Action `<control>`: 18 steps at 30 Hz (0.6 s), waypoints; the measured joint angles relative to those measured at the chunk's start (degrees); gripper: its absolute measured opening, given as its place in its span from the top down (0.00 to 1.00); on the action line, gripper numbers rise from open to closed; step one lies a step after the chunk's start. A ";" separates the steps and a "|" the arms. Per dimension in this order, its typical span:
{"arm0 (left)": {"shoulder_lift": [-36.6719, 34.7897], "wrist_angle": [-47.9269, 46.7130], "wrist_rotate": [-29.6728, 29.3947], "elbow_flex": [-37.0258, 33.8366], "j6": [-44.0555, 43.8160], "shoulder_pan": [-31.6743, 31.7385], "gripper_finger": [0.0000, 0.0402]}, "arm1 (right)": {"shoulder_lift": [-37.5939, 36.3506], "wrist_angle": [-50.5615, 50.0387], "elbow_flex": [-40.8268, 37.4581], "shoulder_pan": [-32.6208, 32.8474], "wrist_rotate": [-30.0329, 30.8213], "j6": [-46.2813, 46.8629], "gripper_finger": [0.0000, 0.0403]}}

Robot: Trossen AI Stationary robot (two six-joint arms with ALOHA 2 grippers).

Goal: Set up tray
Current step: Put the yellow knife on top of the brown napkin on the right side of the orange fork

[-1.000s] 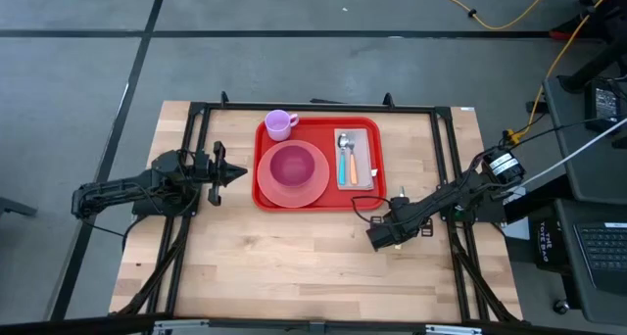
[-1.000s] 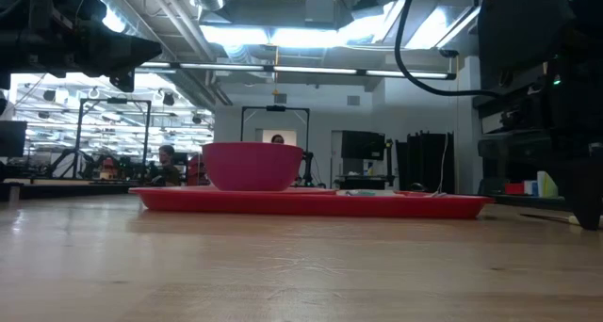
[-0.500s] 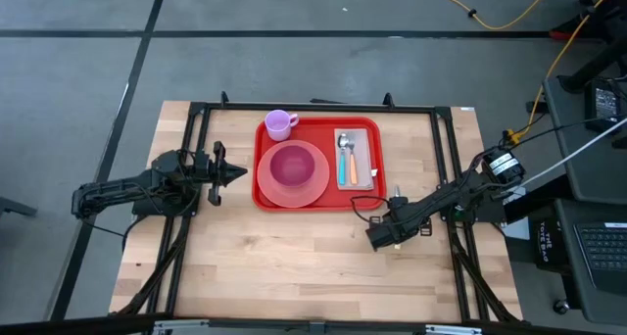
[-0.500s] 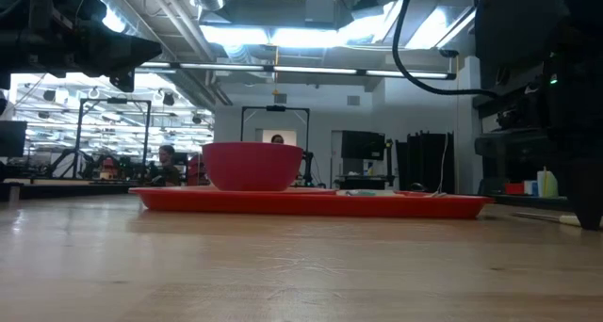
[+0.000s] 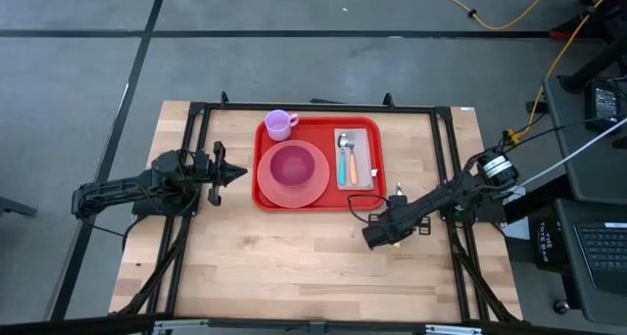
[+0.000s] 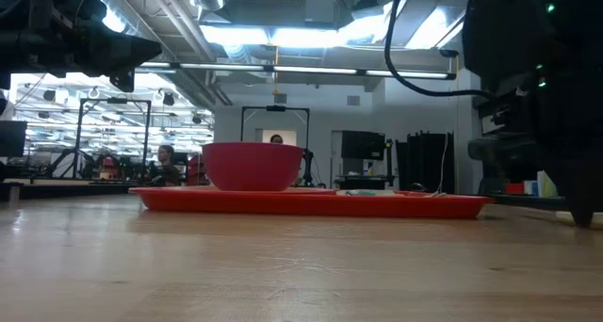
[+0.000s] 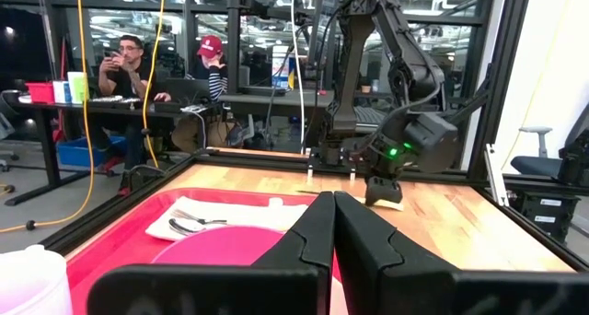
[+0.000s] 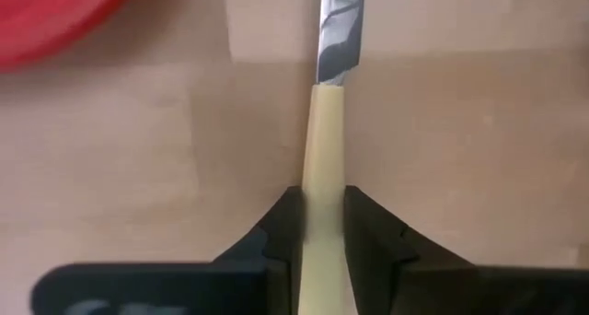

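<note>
Change since a second ago: the right gripper (image 5: 370, 236) has shifted a little toward the table's left side, just off the near right corner of the tray (image 5: 317, 125); all else lies as before.

Tray: large, bright red, rounded corners, raised rim. Sits flat on the wooden table (image 5: 294, 266), toward its far edge and roughly midway across. In the low view it shows as a long red slab (image 6: 311, 203).

On the tray, left part: round pink plate (image 5: 314, 183) carrying a magenta bowl (image 5: 291, 165). The bowl stands upright, also seen in the low view (image 6: 252, 166).

On the tray, right part: pale napkin (image 5: 362, 141) with a spoon (image 5: 343, 154) and an orange-handled utensil (image 5: 353, 163) lying side by side on it.

At the tray's far left corner: lilac cup (image 5: 280, 125), upright, over the rim.

Right gripper: low over the bare wood, fingers (image 8: 276, 230) drawn in narrow and clamped on the pale handle of a knife (image 8: 329, 122). The metal blade points out past the fingertips. A red edge of the tray shows at one corner of the right wrist view.

Left gripper (image 5: 235, 173): just beside the tray's left rim, raised, pointing at the tray, fingers (image 7: 313, 232) pressed together and holding nothing.

Beyond the table, left wrist view: two seated persons (image 7: 129, 71) at a desk.
</note>
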 joint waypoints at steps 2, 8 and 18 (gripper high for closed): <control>-0.01 0.00 -0.01 0.00 0.00 0.00 0.99 | -0.04 0.05 0.18 0.10 -0.36 -0.03 0.85; -0.01 0.00 -0.02 -0.02 0.00 0.02 0.99 | -1.07 -1.42 0.15 0.11 -0.77 0.87 0.85; 0.01 2.88 -0.02 0.00 0.00 0.00 0.99 | -12.10 -3.88 0.29 0.62 2.74 0.74 0.85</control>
